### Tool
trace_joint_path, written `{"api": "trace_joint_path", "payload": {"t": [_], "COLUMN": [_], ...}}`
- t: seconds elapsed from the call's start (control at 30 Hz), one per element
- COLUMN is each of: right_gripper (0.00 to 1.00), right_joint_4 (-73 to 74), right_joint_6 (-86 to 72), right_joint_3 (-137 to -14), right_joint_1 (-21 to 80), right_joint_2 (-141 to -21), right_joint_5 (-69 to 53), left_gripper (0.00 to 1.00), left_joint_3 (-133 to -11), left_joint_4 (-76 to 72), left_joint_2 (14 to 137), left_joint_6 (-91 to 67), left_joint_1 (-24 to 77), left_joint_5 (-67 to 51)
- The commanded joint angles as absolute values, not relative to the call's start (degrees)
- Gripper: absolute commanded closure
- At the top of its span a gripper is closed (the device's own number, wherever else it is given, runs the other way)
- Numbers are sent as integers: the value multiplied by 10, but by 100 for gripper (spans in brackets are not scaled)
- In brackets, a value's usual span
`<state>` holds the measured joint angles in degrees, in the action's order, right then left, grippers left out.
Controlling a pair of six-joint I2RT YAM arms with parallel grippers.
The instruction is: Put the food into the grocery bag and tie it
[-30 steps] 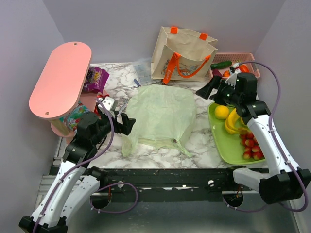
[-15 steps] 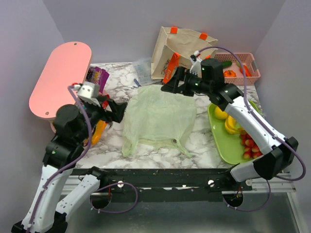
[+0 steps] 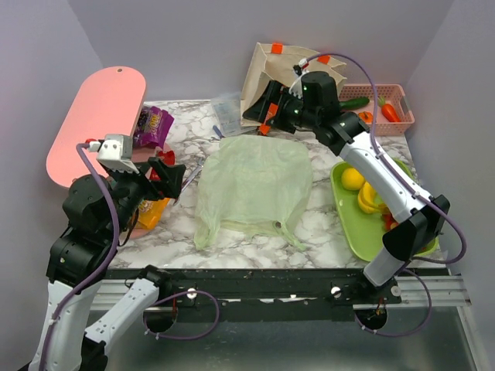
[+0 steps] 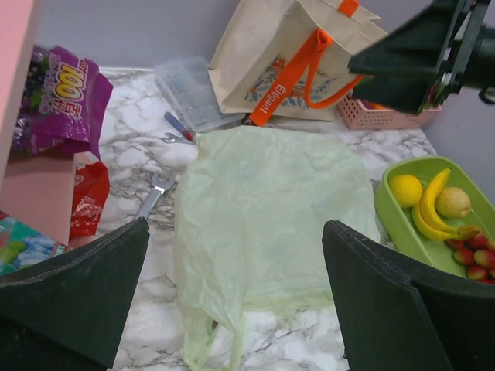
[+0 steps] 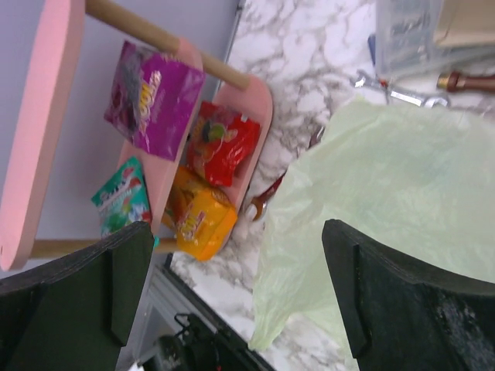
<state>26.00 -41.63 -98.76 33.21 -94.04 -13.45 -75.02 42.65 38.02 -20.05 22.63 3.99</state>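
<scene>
Pale green bag (image 3: 251,182): laid flat and crinkled at the middle of the marble table (image 3: 325,220), its handles turned toward the near edge. Food: a banana bunch (image 3: 370,197) and a lemon (image 3: 353,178) are kept on the green tray (image 3: 352,236) just right of the bag, apart from it. A second round yellow fruit (image 4: 453,202) is seen beside the bananas in the left wrist view, and small red fruits (image 3: 398,232) are grouped at the tray's near end. The left gripper (image 3: 168,176) is raised over the table left of the bag, fingers spread wide, nothing held. The right gripper (image 3: 263,114) is raised near the bag's far edge, before the tote (image 3: 290,81), fingers likewise spread wide, nothing held. A pink basket (image 3: 394,97) is set right of the tote. A pink shelf (image 3: 97,124) with snack packets (image 3: 152,126) is placed at the left.
</scene>
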Motion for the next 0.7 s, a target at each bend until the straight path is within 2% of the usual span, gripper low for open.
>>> {"api": "trace_joint_path", "payload": {"t": [0.0,0.13,0.33,0.47,0.67], "right_gripper": [0,0,0,0,0], "right_joint_4": [323,388,483,521,517], "right_joint_6": [-371,-323,-297,-295,-288], "right_joint_3": [-1083,-1084,-965,-868,-776], "right_joint_1": [335,335,335,330,228], "right_joint_2": [-968,-946,-829,-767,-727], "right_joint_5": [-52,43,248,353,305], "left_gripper": [5,7,10,10,10], "left_joint_3": [-711,-633,-549,-510,-440], "left_joint_4": [445,413,407,418,396], "left_joint_2": [346,321,318,305,269], "left_joint_6": [-242,-255,-239,-223,-230], "left_joint_1": [229,229,230,232,241], "left_joint_5": [-24,-98,-177,-181,-194]}}
